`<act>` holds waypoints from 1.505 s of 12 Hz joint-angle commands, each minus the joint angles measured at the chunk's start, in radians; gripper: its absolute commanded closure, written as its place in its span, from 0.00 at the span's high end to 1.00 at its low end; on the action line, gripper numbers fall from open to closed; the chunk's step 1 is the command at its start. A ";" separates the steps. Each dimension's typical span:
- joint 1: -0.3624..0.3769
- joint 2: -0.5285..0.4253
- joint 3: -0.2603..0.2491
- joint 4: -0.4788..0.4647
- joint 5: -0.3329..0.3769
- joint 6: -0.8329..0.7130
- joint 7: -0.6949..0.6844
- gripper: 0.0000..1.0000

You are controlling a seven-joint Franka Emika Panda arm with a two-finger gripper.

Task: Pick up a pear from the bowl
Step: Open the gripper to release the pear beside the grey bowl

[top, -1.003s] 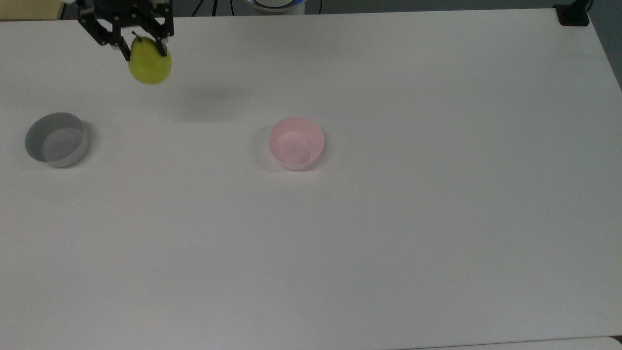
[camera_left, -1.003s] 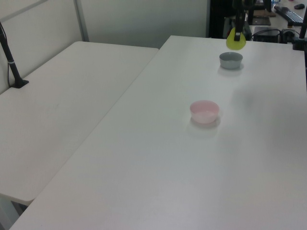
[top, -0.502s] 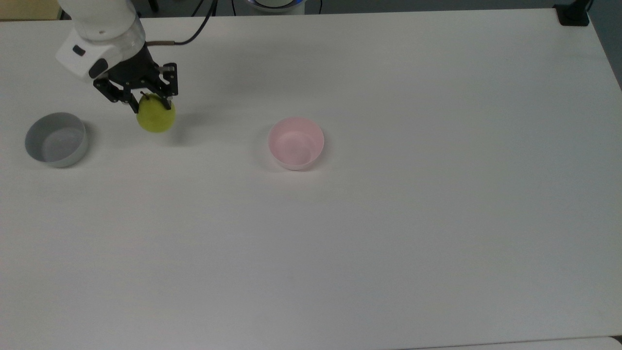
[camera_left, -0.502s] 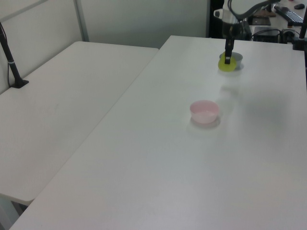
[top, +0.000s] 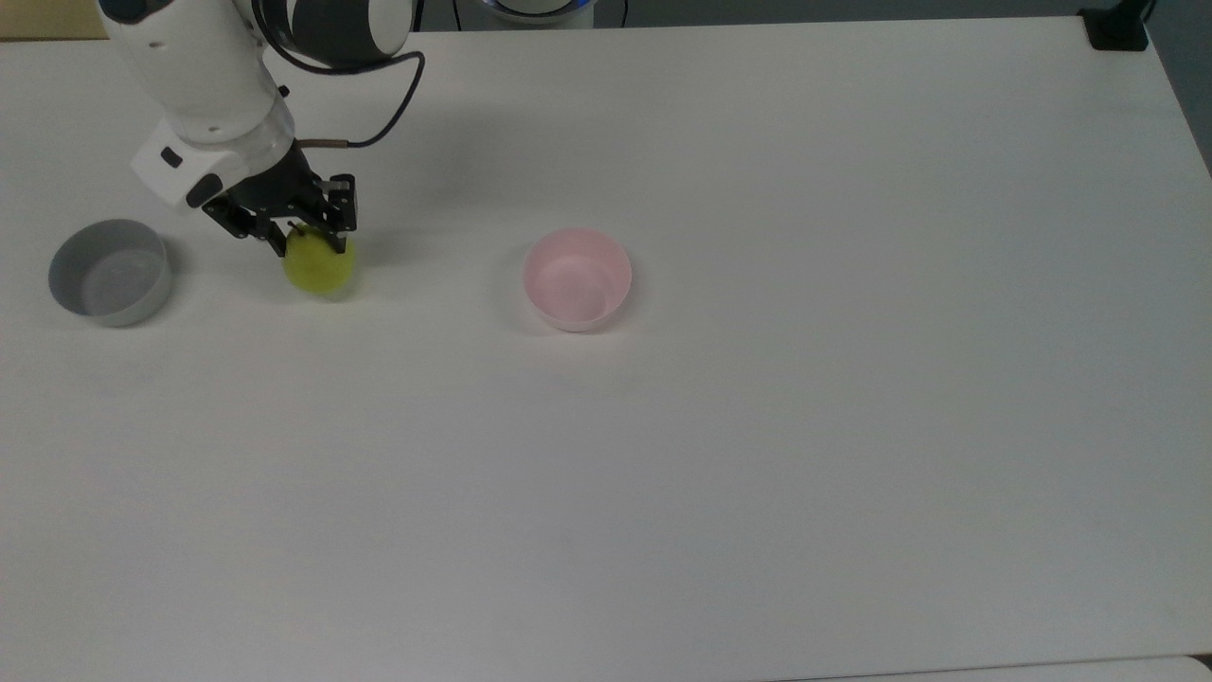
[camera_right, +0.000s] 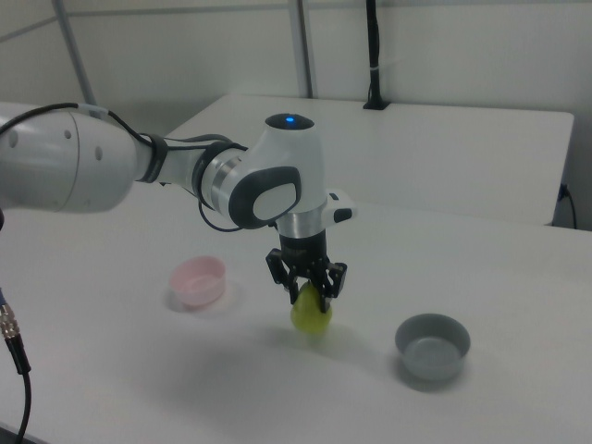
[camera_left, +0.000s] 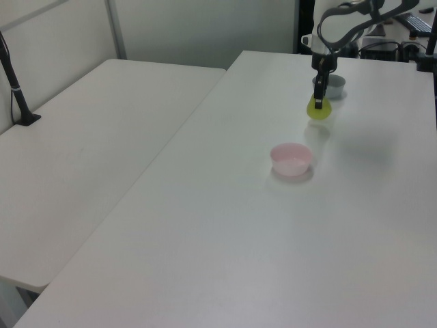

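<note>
While the jaws grip the pear (top: 320,266) near its stem, the gripper (top: 309,248) holds it low over the bench (top: 757,474), between the grey bowl (top: 110,272) and the empty pink bowl (top: 577,278), apart from both.

Legible text, labels, brands, numbers, signs: none. No lettering can be read on any surface near the gripper (top: 308,239), nor on anything farther from it.
</note>
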 commanded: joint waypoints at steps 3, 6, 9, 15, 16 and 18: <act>0.009 0.011 -0.001 -0.014 0.018 0.032 0.023 0.56; 0.009 -0.001 -0.001 -0.009 0.017 0.020 0.023 1.00; 0.012 -0.044 0.008 0.000 0.005 -0.054 0.031 1.00; 0.014 -0.165 0.036 0.152 -0.017 -0.420 0.173 1.00; 0.009 -0.177 0.051 0.166 -0.017 -0.448 0.201 1.00; 0.011 -0.202 0.061 0.215 -0.015 -0.529 0.306 1.00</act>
